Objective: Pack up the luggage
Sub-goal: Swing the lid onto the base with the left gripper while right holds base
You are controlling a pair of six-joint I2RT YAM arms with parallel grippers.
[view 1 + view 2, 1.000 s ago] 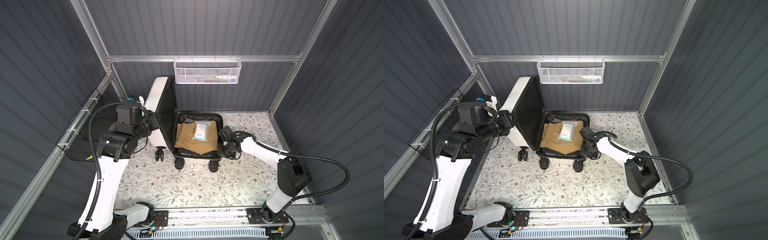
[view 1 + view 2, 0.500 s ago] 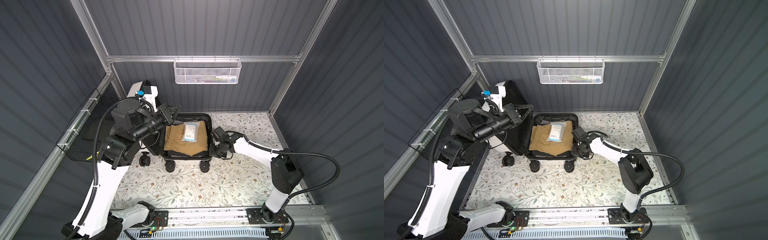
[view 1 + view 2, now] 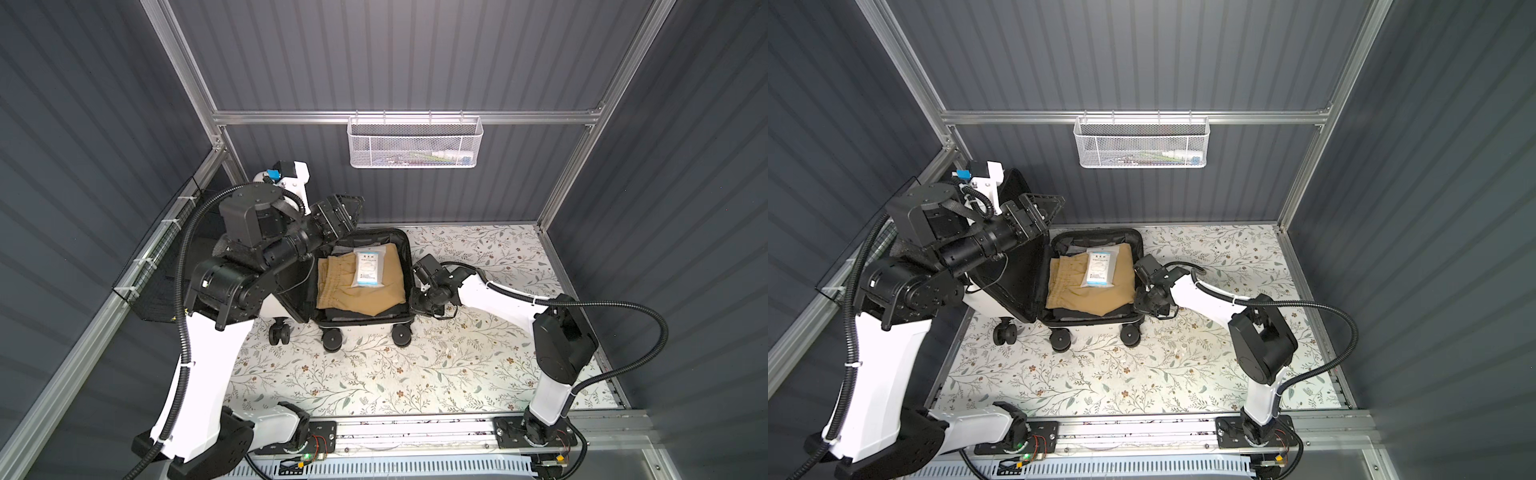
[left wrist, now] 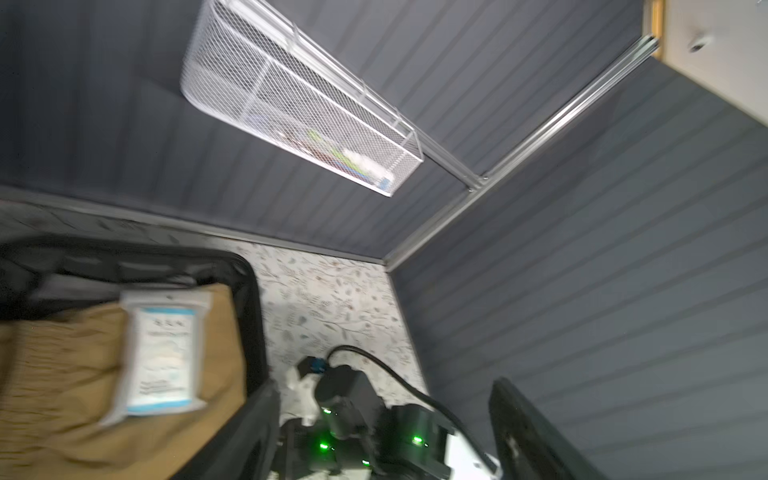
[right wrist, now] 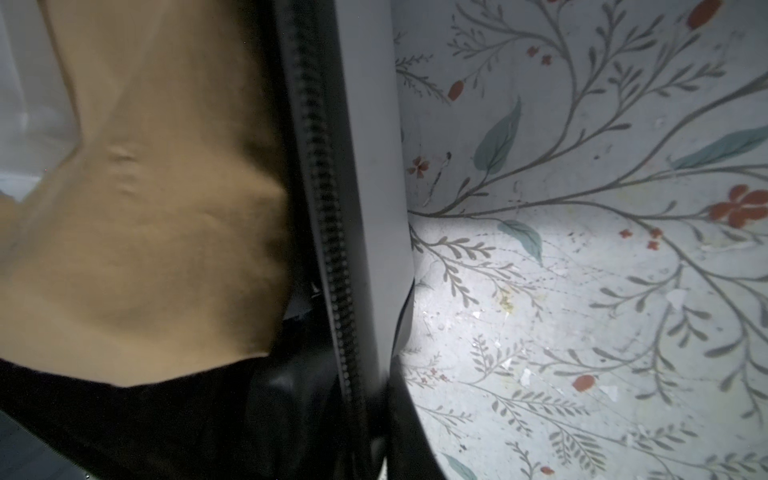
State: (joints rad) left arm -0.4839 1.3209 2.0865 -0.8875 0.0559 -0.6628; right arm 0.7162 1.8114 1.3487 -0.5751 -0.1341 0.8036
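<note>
Two items visible inside, lid not yet shut
Luggage (image 3: pixel 374 237) lies open toward the back of the worktop (image 3: pixel 415 365), a tan garment (image 3: pixel 361 295) and white packet (image 3: pixel 368 269) in its flat half, its lid (image 3: pixel 1013 291) standing up on the left; left pincer (image 3: pixel 352 212) hangs spread and empty by the lid's top, right pincer (image 3: pixel 417 300) is pressed together at the right rim, grip unclear; probably left: any items from the white mesh basket (image 3: pixel 413 143), closing, zipping

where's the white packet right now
In both top views the white packet lies left of centre on the tan garment inside the open luggage, toward its far end.
</note>
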